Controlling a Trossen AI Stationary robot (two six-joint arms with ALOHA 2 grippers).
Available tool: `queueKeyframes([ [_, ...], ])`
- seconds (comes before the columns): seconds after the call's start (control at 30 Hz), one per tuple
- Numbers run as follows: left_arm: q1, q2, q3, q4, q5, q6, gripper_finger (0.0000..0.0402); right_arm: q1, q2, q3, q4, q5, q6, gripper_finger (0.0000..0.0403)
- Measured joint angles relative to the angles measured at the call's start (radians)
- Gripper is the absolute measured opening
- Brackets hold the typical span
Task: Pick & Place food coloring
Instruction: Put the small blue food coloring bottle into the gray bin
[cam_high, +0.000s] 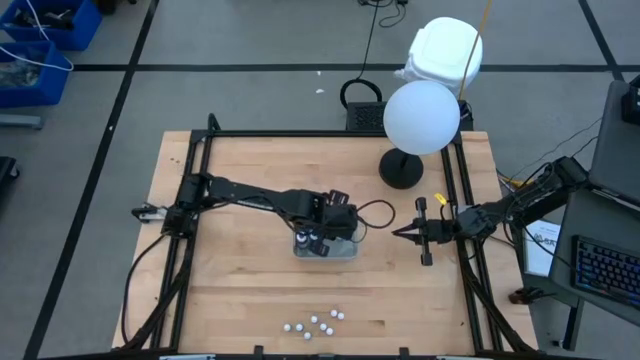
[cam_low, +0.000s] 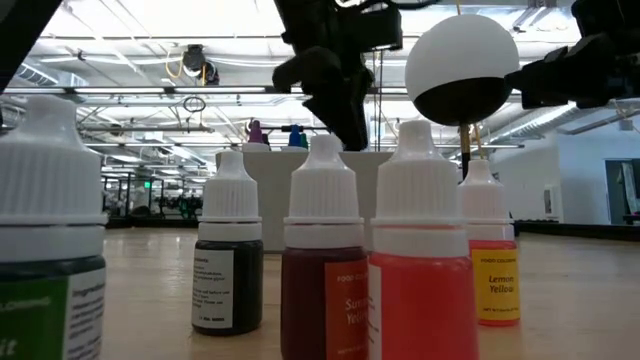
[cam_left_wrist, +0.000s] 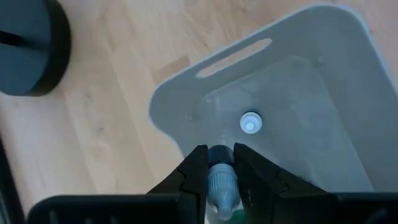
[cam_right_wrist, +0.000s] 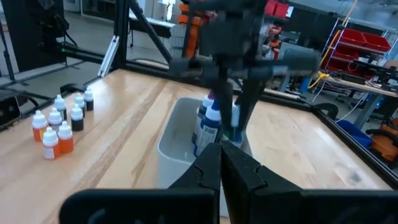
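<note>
Left gripper (cam_left_wrist: 217, 171) clamped on a food coloring bottle (cam_left_wrist: 222, 180) above the clear tray (cam_left_wrist: 348, 118).

The held bottle is small, with a pale ribbed dropper cap pinched between the two dark fingers (cam_left_wrist: 194, 174); its body is hidden in the left wrist view and appears blue in the right wrist view. One white-capped bottle (cam_left_wrist: 250, 123) stands on the tray floor. The remaining bottles (cam_high: 316, 322) are grouped near the table's front edge, well apart from the tray: squat, white conical caps, contents dark, red, orange and yellow in the low view. Right gripper (cam_right_wrist: 219, 163) waits at the table's right side, fingers pressed together, holding nothing.
</note>
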Motion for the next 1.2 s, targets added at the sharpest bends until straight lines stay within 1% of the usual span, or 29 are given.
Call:
queueKeyframes([
  [0.1,-0.002,0.012,0.0,0.001,0.001,-0.014,0.0075,0.0,0.0,0.0,0.018,-0.001,0.0,0.0],
  [0.23,-0.002,0.019,0.0,-0.002,0.034,-0.031,0.0075,0.0,0.0,0.0,0.017,-0.001,0.001,0.0],
  [0.37,-0.007,0.019,0.0,0.001,0.033,-0.028,0.0075,0.0,0.0,0.0,0.017,-0.001,0.012,0.0],
  [0.47,-0.026,0.019,0.0,0.007,0.029,0.06,0.0076,0.0,0.0,0.0,0.017,-0.001,0.014,0.0],
  [0.67,-0.111,0.019,0.0,0.009,0.036,0.357,0.0076,0.0,0.0,0.0,0.015,-0.001,0.014,0.0],
  [0.73,-0.137,0.019,0.0,0.016,0.026,0.418,0.0076,0.0,0.0,0.0,0.014,-0.001,0.014,0.0],
  [0.8,-0.155,0.019,0.0,0.027,0.009,0.442,0.0076,0.0,0.0,0.0,0.011,-0.002,0.014,0.0],
  [0.93,-0.166,0.019,0.0,0.073,-0.045,0.435,0.0076,0.0,0.0,0.0,0.009,-0.002,0.015,0.0],
  [1.07,-0.143,0.019,0.008,0.077,-0.098,0.367,0.0076,0.0,0.0,0.0,0.01,-0.002,0.015,0.0],
  [1.13,-0.122,0.019,0.021,0.07,-0.084,0.322,0.0076,0.0,0.0,0.0,0.015,-0.002,0.014,0.0],
  [1.2,-0.096,0.019,0.028,0.066,-0.047,0.28,0.0076,0.0,-0.001,0.0,0.02,-0.002,0.015,0.0],
])
